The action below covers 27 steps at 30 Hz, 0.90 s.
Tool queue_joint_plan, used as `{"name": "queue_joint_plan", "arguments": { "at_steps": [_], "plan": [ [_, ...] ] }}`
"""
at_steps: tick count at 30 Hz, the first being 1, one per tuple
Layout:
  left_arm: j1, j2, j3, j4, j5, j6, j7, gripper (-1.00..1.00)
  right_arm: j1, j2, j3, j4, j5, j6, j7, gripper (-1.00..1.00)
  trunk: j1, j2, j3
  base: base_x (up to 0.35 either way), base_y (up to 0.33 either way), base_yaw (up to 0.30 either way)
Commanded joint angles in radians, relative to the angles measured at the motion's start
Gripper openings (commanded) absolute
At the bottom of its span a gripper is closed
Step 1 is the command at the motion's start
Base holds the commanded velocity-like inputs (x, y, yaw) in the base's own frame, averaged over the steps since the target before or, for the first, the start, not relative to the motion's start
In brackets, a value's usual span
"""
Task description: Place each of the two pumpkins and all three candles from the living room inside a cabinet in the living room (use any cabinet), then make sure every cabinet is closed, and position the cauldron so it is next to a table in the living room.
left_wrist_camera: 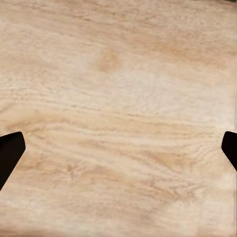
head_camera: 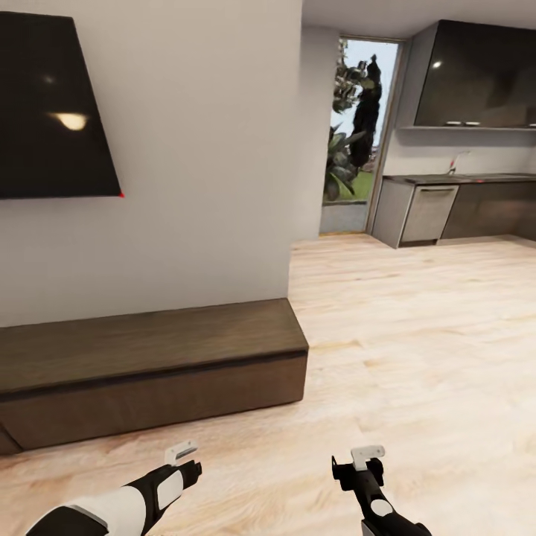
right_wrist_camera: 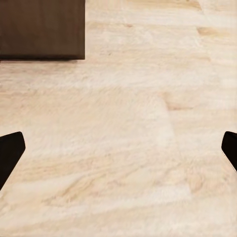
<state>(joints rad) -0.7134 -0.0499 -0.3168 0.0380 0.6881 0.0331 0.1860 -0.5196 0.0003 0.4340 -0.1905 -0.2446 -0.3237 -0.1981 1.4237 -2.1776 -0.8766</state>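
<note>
The cabinet [head_camera: 149,365], a long low dark-brown unit, stands against the white wall at the left of the head view, its flat fronts shut. One corner of the cabinet [right_wrist_camera: 42,29] shows in the right wrist view. My left gripper [head_camera: 190,467] hangs over the wooden floor in front of it, open and empty, with its dark fingertips [left_wrist_camera: 9,153] spread wide. My right gripper [head_camera: 358,469] is open too, fingertips [right_wrist_camera: 10,153] wide apart above bare floor. The pumpkins, candles, cauldron and table are out of view.
A dark TV [head_camera: 52,112] hangs on the wall above the cabinet. Pale wood floor [head_camera: 417,350] stretches to the right toward a kitchen counter [head_camera: 454,201] with dark wall cupboards [head_camera: 476,74]. A glass door with plants [head_camera: 357,134] is at the back.
</note>
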Motion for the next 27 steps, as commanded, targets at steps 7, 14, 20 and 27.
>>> {"name": "queue_joint_plan", "arguments": {
  "at_steps": [7, 14, 20, 27],
  "plan": [
    [-0.001, -0.001, -0.008, 0.002, 0.006, 0.002, 0.003, 1.00, 0.000, 0.000, 0.008, 0.000, -0.009, -0.003, -0.004, 1.00, 0.000, 0.000, -0.001, 0.090, -0.313, 0.291],
    [-0.001, -0.003, -0.008, 0.002, 0.005, 0.002, 0.003, 1.00, 0.000, 0.000, 0.009, 0.000, -0.009, -0.003, -0.004, 1.00, 0.000, 0.000, -0.001, 0.070, -0.316, 0.291],
    [-0.001, -0.005, -0.008, 0.002, 0.005, 0.002, 0.003, 1.00, 0.000, 0.000, 0.009, 0.000, -0.008, -0.003, -0.004, 1.00, 0.000, 0.000, -0.001, 0.007, -0.316, 0.227],
    [-0.001, -0.007, -0.008, 0.002, 0.005, 0.002, 0.003, 1.00, 0.000, 0.000, 0.009, 0.000, -0.007, 0.001, -0.004, 1.00, 0.000, 0.000, -0.001, 0.000, -0.316, 0.034]
  ]
}}
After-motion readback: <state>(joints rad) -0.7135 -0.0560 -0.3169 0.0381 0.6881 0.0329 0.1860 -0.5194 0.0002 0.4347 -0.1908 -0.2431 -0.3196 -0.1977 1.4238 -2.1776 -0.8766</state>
